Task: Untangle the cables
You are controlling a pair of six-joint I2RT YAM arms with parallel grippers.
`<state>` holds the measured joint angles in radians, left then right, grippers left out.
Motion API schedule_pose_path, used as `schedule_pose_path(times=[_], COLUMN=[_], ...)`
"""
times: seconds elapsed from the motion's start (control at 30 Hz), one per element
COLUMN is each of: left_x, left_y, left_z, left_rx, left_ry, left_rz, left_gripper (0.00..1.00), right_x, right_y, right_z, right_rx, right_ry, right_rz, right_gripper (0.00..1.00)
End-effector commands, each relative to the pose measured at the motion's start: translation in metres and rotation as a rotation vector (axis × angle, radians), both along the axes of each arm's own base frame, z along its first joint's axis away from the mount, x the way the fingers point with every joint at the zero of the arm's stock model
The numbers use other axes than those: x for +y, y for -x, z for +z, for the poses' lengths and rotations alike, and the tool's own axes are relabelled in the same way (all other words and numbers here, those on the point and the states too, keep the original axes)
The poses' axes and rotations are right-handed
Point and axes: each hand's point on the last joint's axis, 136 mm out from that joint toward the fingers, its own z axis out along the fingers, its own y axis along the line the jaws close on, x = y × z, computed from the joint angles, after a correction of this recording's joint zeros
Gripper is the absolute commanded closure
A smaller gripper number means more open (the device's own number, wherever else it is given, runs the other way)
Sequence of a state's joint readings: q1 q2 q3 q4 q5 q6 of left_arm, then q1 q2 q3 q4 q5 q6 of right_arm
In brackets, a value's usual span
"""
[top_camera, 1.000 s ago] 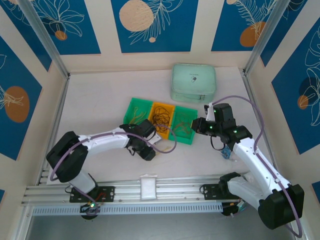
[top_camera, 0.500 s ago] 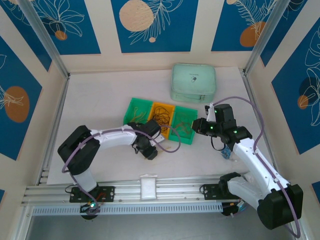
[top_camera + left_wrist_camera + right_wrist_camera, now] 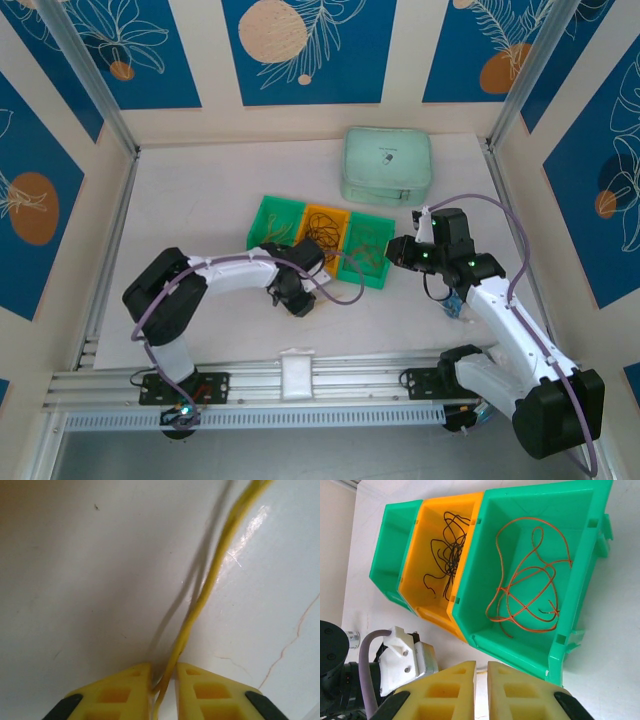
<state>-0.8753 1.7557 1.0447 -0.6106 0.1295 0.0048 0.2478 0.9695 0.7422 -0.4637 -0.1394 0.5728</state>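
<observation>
Since the earlier frames your left arm's elbow has folded further right, toward the bins, while the right arm has barely shifted. You are in the pulling-apart step: the left end effector (image 3: 162, 672) pinches the yellow cable (image 3: 210, 585) between its pads, low over the counter (image 3: 75, 580). The strand runs away from the fingers and out of the wrist view. Next, by my judgement, you need to draw it clear and lay it down without dragging other loops. Your right end effector (image 3: 481, 667) hovers at the near edge of the right green bin (image 3: 580, 540), fingers pressed almost together on nothing. The red-orange cable (image 3: 525, 572) lies loose inside that bin, just beyond the fingertips. The black cable (image 3: 447, 555) sits in the orange bin (image 3: 420, 545) to its left.
</observation>
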Motion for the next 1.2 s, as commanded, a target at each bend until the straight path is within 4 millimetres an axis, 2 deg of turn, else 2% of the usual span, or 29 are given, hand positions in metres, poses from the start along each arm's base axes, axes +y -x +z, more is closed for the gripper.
schedule_pose_path(times=[0.0, 0.2, 0.73, 0.83, 0.93, 1.17], left_x=[-0.001, 0.004, -0.002, 0.003, 0.012, 0.029], left_y=[0.015, 0.018, 0.028, 0.027, 0.026, 0.035], left_z=[-0.005, -0.003, 0.063, 0.064, 0.056, 0.037], left_rx=[0.057, 0.049, 0.010, -0.002, -0.009, 0.055], left_ry=[-0.011, -0.021, 0.199, 0.177, 0.121, 0.015], left_rz=[-0.036, -0.038, 0.020, 0.025, 0.026, 0.051], left_gripper=[0.84, 0.84, 0.83, 0.77, 0.68, 0.69], right_x=[0.002, 0.001, -0.001, -0.001, 0.000, -0.002], right_y=[0.004, 0.005, 0.009, 0.008, 0.008, 0.009], right_z=[-0.001, 0.000, 0.009, 0.010, 0.010, 0.010], right_rx=[0.003, 0.001, -0.026, -0.026, -0.028, -0.029], right_ry=[-0.020, -0.022, -0.035, -0.038, -0.042, -0.034], right_rz=[0.015, 0.007, -0.006, -0.005, -0.002, -0.004], right_gripper=[0.85, 0.86, 0.85, 0.85, 0.85, 0.85])
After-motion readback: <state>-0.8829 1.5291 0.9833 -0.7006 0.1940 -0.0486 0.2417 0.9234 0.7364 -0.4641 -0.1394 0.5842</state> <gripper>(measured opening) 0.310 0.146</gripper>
